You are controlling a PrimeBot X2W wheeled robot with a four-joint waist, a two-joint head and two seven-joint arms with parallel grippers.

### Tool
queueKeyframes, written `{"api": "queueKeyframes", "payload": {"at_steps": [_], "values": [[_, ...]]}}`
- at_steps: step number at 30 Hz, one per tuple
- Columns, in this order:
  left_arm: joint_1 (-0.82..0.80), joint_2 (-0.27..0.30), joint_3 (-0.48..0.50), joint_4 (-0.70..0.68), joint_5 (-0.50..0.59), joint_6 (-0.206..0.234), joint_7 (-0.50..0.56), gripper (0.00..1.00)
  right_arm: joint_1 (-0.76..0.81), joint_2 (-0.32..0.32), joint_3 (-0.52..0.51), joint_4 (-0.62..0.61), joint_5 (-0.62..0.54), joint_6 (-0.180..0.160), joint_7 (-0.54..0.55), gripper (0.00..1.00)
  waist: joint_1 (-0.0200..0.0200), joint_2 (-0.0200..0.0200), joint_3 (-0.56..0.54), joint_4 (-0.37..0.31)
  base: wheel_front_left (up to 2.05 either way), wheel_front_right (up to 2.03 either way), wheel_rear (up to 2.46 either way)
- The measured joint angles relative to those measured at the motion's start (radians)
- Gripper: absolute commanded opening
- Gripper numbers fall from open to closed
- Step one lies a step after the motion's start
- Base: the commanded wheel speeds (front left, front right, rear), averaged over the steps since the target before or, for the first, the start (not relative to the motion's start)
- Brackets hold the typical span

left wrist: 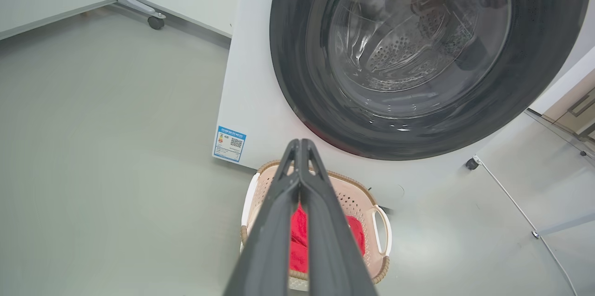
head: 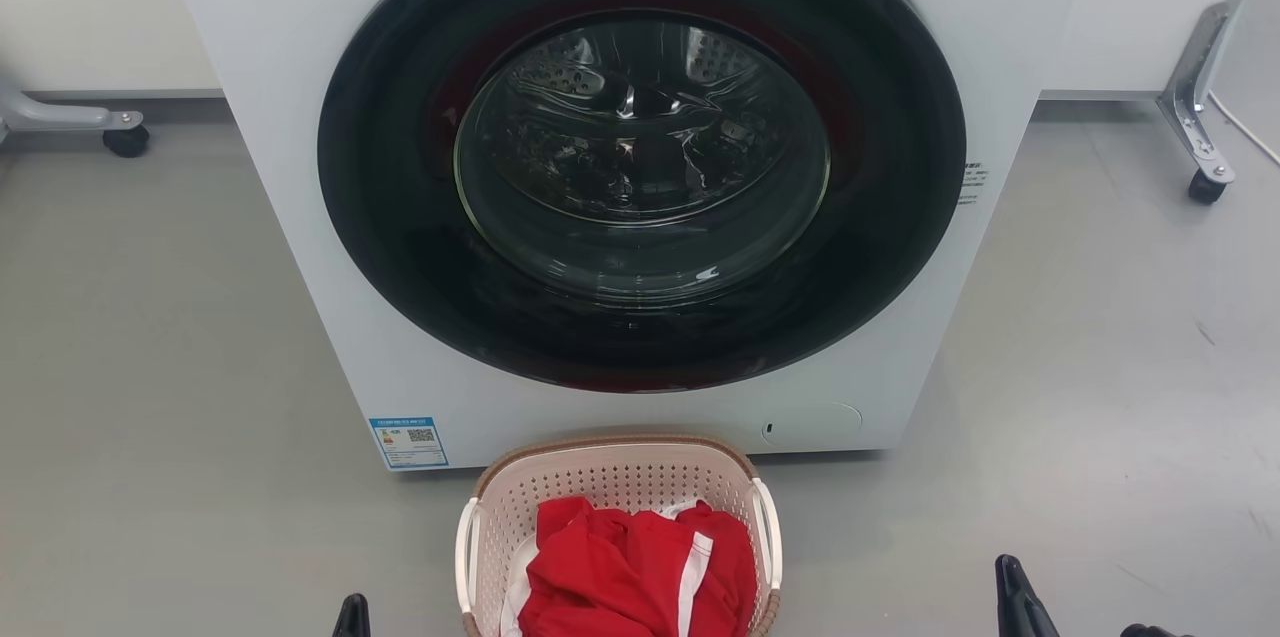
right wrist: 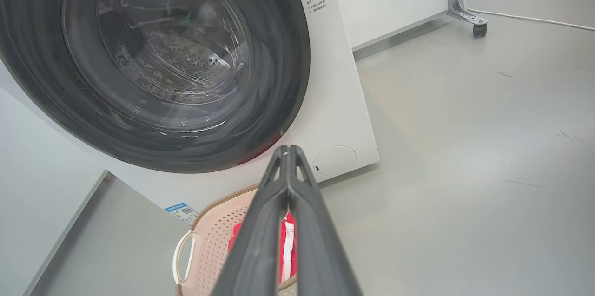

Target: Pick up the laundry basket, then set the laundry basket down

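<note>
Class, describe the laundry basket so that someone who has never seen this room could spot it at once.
Find the big white washer with its round dark door. On the grey floor right in front of it sits a small pale pink perforated basket. Its brown woven-look rim, white side handles and the red cloth inside set it apart.

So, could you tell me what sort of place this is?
Probably a laundry corner in a lab or test room: a white front-loading washing machine stands on a grey floor, a laundry basket of red clothing sits before it, and a castored frame leg stands nearby.
</note>
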Motion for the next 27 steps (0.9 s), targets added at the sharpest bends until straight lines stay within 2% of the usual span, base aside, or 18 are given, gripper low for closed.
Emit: {"api": "queueKeyframes", "payload": {"at_steps": [27], "values": [[-0.073,-0.006,0.077,0.061,-0.362,-0.065,0.104,0.0,-0.05,0.009,-0.113,0.047,0.369,0.065,0.102,0.0,0.0,0.0,-0.004,0.0,0.0,0.0,0.0]]}}
